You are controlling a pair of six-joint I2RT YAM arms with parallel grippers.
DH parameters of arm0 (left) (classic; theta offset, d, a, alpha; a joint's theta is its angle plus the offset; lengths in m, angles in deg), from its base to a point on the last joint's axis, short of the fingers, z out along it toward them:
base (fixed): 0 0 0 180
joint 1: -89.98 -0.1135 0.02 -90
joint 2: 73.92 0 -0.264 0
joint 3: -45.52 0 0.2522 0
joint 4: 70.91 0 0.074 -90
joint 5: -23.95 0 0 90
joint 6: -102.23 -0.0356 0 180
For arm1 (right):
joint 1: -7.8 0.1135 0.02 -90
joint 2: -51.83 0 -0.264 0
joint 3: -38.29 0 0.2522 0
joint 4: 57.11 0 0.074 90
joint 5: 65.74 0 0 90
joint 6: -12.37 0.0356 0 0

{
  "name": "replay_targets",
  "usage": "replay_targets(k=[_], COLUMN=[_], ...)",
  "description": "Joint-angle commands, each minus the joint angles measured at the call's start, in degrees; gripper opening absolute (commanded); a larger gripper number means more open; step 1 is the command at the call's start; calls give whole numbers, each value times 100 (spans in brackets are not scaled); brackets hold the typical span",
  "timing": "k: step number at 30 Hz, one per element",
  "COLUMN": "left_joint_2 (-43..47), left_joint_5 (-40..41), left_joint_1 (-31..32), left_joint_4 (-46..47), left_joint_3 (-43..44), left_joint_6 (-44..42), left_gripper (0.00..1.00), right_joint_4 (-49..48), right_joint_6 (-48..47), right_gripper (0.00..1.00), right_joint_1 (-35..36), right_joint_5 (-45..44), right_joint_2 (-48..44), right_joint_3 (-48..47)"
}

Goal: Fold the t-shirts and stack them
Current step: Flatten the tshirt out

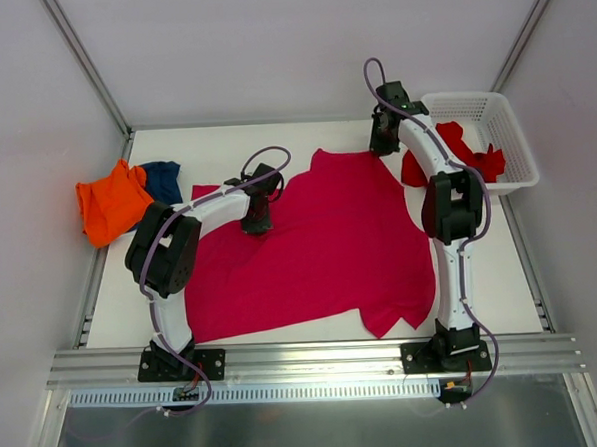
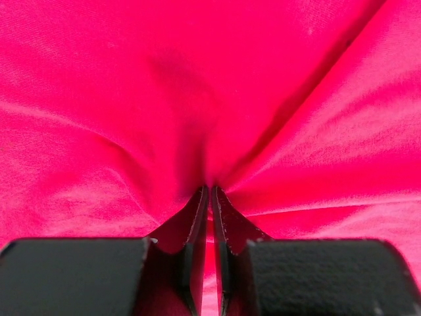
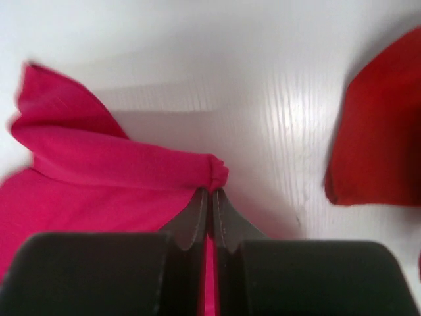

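- Overhead, a magenta-pink t-shirt (image 1: 330, 252) lay spread, with some wrinkles, across the middle of a white table (image 1: 501, 273), between the two robot arms.
- The left gripper (image 2: 210, 191) pressed down on the far left part of that shirt. Its jaws were closed together on a small pinch of the pink cloth, and folds fanned out from the pinch.
- The right gripper (image 3: 210, 191) sat at the shirt's far right edge, close to the basket. Its jaws were closed on a bunched bit of the pink hem, lifted a little off the table.
- An orange t-shirt (image 1: 112, 201) lay crumpled at the far left edge of the table.
- A navy blue t-shirt (image 1: 163, 178) lay just beside it on the right, touching it.
- A white mesh basket (image 1: 509, 132) stood at the far right corner.
- A red t-shirt (image 1: 465, 153) lay partly inside the basket and spilled over its left rim onto the table, near the right gripper but apart from the pink shirt.
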Motion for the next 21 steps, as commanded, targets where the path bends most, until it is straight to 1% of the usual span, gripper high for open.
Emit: replay_targets(k=[1, 3, 4, 6, 7, 8, 9, 10, 12, 13, 14, 17, 18, 19, 21], left_joint_2=[42, -1, -10, -37, -63, -81, -89, -116, -125, -133, -133, -116, -98, -81, -55], left_joint_5=[-206, -233, -242, -233, -242, -250, -268, -320, -356, -373, -365, -356, -321, -303, -233], left_joint_1=[-64, -73, -64, -64, -64, -64, -64, -64, -64, -64, -64, -64, -64, -55, -55], left_joint_4=[-253, -253, -253, -253, -253, -253, -262, -253, -253, -253, -253, -253, -253, -253, -253], left_joint_3=[-47, -29, -20, -11, -2, 15, 41, 50, 68, 68, 68, 68, 94, 103, 173], left_joint_6=[-9, -18, -26, -27, -44, -35, -44, -53, -53, -53, -53, -35, -27, -35, -35], left_gripper=[7, 6, 6, 6, 6, 5, 5, 5, 4, 4, 4, 2, 0, 0, 0], right_joint_4=[15, -54, -72, -73, -72, -72, -72, -72, -72, -72, -55, -90, -229, -326, -520], right_joint_6=[-133, -177, -203, -221, -247, -256, -274, -291, -326, -483, -572, -634, -634, -634, -599], right_gripper=[0, 0, 6, 12, 31, 42, 50, 55, 57, 62, 63, 63, 63, 62, 62], right_joint_1=[-102, -111, -120, -146, -138, -146, -146, -146, -138, -146, -146, -146, -146, -138, -138], right_joint_5=[-295, -488, -506, -541, -603, -664, -821, -936, -1225, -1314, -1515, -1675, -1597, -1466, -1037], right_joint_2=[115, 194, 220, 299, 317, 326, 335, 335, 344, 326, 326, 125, 19, -103, -490], right_joint_3=[-713, -837, -855, -890, -882, -864, -812, -768, -723, -697, -688, -522, -408, -111, 172])
